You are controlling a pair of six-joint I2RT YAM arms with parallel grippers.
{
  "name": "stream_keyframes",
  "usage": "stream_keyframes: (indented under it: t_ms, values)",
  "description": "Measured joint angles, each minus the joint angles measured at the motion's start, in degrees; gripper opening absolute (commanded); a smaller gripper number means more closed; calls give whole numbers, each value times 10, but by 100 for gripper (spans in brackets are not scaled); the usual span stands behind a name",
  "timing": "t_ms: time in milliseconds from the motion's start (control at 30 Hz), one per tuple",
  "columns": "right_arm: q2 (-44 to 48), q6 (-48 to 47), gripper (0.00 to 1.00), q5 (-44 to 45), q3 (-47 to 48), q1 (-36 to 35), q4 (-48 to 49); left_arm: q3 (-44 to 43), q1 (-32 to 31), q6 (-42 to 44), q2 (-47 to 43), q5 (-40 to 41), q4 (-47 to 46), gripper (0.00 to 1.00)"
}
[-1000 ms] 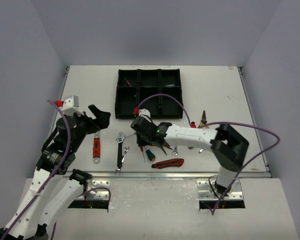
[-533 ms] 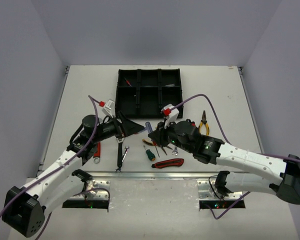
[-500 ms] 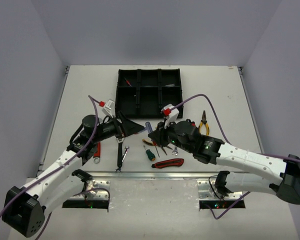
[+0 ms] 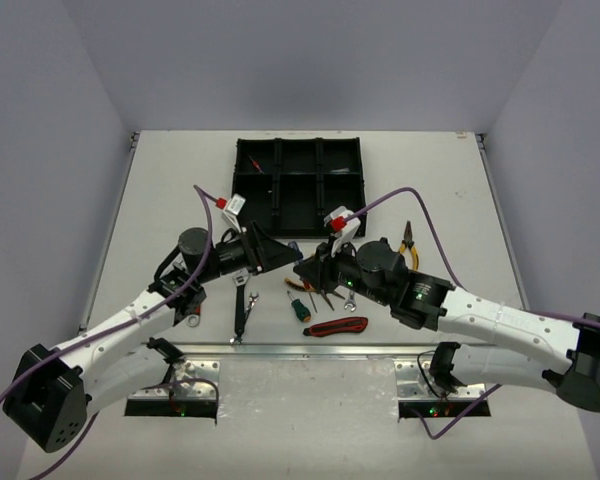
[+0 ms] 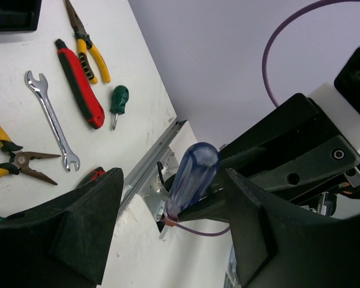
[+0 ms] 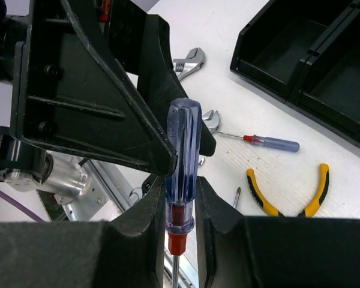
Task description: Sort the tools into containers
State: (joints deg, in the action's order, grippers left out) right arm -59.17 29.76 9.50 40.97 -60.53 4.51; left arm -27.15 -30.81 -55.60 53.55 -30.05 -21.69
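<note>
A blue clear-handled screwdriver [image 6: 183, 156] hangs above the table, handle up. My right gripper [image 6: 181, 198] is shut on the lower part of its handle. My left gripper [image 5: 174, 174] straddles the top of the same handle [image 5: 192, 174], and a gap shows on each side, so it is open. In the top view the two grippers meet at mid table, left [image 4: 278, 256] and right [image 4: 306, 268]. The black six-compartment tray [image 4: 233, 200] lies just behind them, with one red tool [image 4: 252, 163] in its back left compartment.
Loose tools lie under and around the grippers: a black wrench [image 4: 242, 305], a green screwdriver [image 4: 299, 308], a red utility knife [image 4: 335, 326], yellow pliers [image 4: 408, 245], a silver spanner [image 5: 51, 120] and a small blue screwdriver [image 6: 270, 141]. The table's metal front rail [image 4: 310, 349] is close.
My left arm swung in from the left to the table's middle, and its jaws narrowed around the handle. My right gripper rose from the tool pile with the blue screwdriver.
</note>
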Motion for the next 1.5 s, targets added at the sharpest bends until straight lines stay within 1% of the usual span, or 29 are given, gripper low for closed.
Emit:
stream_keyframes:
  t_ms: [67,133,167,200,233,267,300,333,367,400,467,533,667,800,867,1000,1100,1200,1300,1400,1500]
  values:
    - [-5,0,0,-6,0,0,1,-4,-1,-1,5,5,-1,35]
    - [-10,0,0,-10,0,0,2,-8,-3,-1,9,9,-3,22]
    - [-13,0,0,-11,0,0,2,-10,-4,-1,11,10,-5,11]
    - [-15,0,0,-11,0,0,2,-12,-6,1,12,13,-5,3]
    - [-16,0,0,-10,0,0,3,-13,-8,3,13,16,-5,0]
    - [-17,0,0,-8,0,0,4,-14,-9,6,14,21,-3,0]
    - [-17,0,31,-5,0,1,5,-17,-11,9,17,26,-2,0]
    - [-17,0,66,-2,0,1,4,-20,-12,11,19,28,-1,0]
    - [-17,3,92,3,0,1,4,-25,-13,13,23,32,4,0]
    - [-17,2,98,5,0,1,4,-33,-15,16,27,40,13,0]
    - [-16,5,99,17,1,0,0,-55,-19,22,37,57,33,0]
    - [-13,9,99,34,3,-1,-16,-98,-21,39,49,108,86,0]
    - [22,28,99,110,6,-1,-87,-217,-12,70,91,263,235,0]
    - [94,42,99,174,7,0,-148,-326,40,92,155,401,316,0]
    - [134,45,99,198,3,0,-168,-384,83,100,199,440,356,0]
    - [212,47,99,231,-5,0,-199,-561,162,119,363,515,361,0]
    - [238,45,99,239,-14,0,-208,-672,191,140,472,552,363,0]
    - [242,41,99,241,-29,0,-221,-756,197,170,562,577,361,0]
    - [242,36,99,242,-40,0,-237,-839,197,201,648,578,355,0]
    - [241,31,99,242,-41,0,-245,-873,197,220,707,564,342,0]
    - [239,28,99,243,-41,0,-246,-873,196,225,739,543,339,2]
